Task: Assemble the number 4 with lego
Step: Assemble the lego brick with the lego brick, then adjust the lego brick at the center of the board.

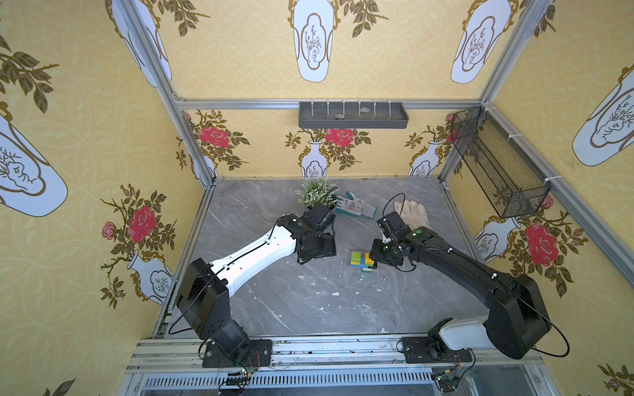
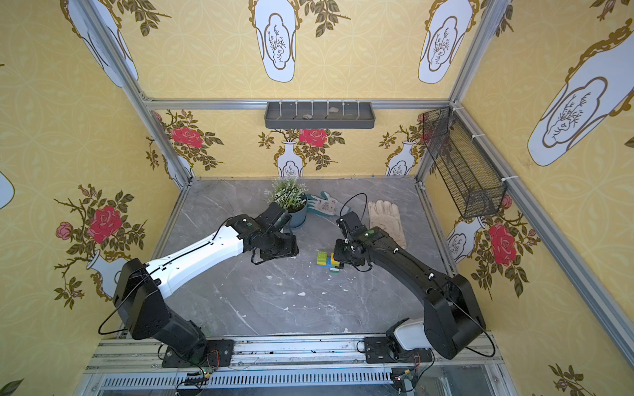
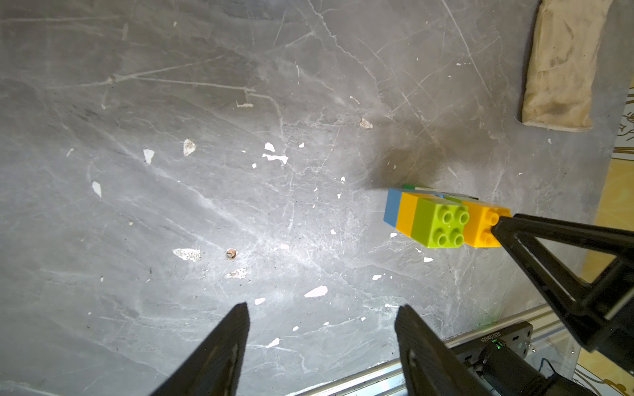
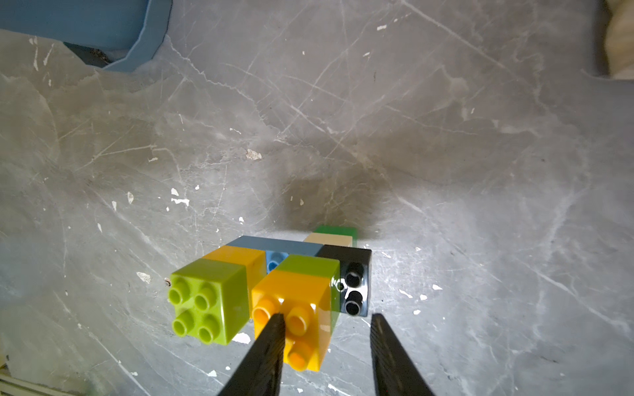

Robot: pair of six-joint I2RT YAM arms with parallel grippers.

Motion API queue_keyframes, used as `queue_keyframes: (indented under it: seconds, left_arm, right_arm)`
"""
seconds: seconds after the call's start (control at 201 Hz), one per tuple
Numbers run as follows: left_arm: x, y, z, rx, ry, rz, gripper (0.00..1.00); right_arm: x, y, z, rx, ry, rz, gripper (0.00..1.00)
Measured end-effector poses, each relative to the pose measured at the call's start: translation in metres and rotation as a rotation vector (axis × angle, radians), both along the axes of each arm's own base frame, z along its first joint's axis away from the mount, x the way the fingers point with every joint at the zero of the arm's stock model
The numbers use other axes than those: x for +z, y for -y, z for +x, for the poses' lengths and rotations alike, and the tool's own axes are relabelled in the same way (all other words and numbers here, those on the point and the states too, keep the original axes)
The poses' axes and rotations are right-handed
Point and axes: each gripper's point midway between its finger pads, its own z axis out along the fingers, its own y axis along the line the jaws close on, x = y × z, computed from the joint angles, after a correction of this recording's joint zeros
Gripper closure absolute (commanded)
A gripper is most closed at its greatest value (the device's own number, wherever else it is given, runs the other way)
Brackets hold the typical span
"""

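The number 4 point(image 1: 362, 262) point(image 2: 328, 262) stands upright on the grey table, built of lego: a lime-topped prong point(image 4: 209, 301), a yellow-topped prong point(image 4: 291, 301), a blue crossbar point(image 4: 274, 247), and a black, white and green stem. My right gripper point(image 4: 327, 319) is open at the figure's prong end. One of its fingers point(image 3: 507, 223) lies across the yellow brick's studs; the other stands clear beside the black brick. My left gripper point(image 3: 322, 308) is open over bare table, well to the left of the figure point(image 3: 442, 219), with nothing between its fingers.
A potted plant point(image 1: 317, 193) in a blue pot point(image 4: 85, 27) stands at the back, with a grey-green glove point(image 1: 353, 205) and a beige glove point(image 1: 411, 212) beside it. On the walls hang a mesh basket point(image 1: 497, 168) and a grey shelf tray point(image 1: 353, 115).
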Motion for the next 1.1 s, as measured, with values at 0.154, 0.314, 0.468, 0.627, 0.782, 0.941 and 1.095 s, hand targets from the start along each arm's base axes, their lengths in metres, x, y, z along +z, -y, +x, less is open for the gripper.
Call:
queue_keyframes:
  seconds: [0.154, 0.314, 0.468, 0.627, 0.782, 0.941, 1.095]
  left_arm:
    - [0.000, -0.002, 0.000, -0.001, 0.002, 0.000, 0.30]
    - [-0.002, -0.008, 0.002, 0.012, 0.007, -0.002, 0.30]
    - [-0.002, -0.008, 0.006, 0.017, 0.018, -0.020, 0.30]
    - [-0.005, -0.006, 0.006, 0.010, 0.017, -0.031, 0.31]
    - [-0.001, -0.007, 0.007, 0.013, 0.028, -0.041, 0.31]
    - [-0.001, -0.009, 0.011, 0.019, 0.033, -0.045, 0.31]
    - [-0.003, -0.013, 0.013, 0.020, 0.035, -0.047, 0.31]
  right_arm:
    - [0.001, 0.002, -0.001, 0.009, 0.011, -0.026, 0.45]
    - [0.007, 0.000, -0.015, 0.059, 0.024, -0.076, 0.42]
    - [0.008, 0.002, -0.014, 0.059, 0.034, -0.114, 0.42]
    - [0.002, 0.002, -0.016, 0.067, 0.021, -0.137, 0.43]
    - [0.006, 0.001, -0.015, 0.064, 0.031, -0.132, 0.42]
    - [0.008, -0.002, -0.015, 0.075, 0.046, -0.122, 0.33]
    - [0.005, -0.039, -0.039, 0.320, 0.172, -0.119, 0.19]
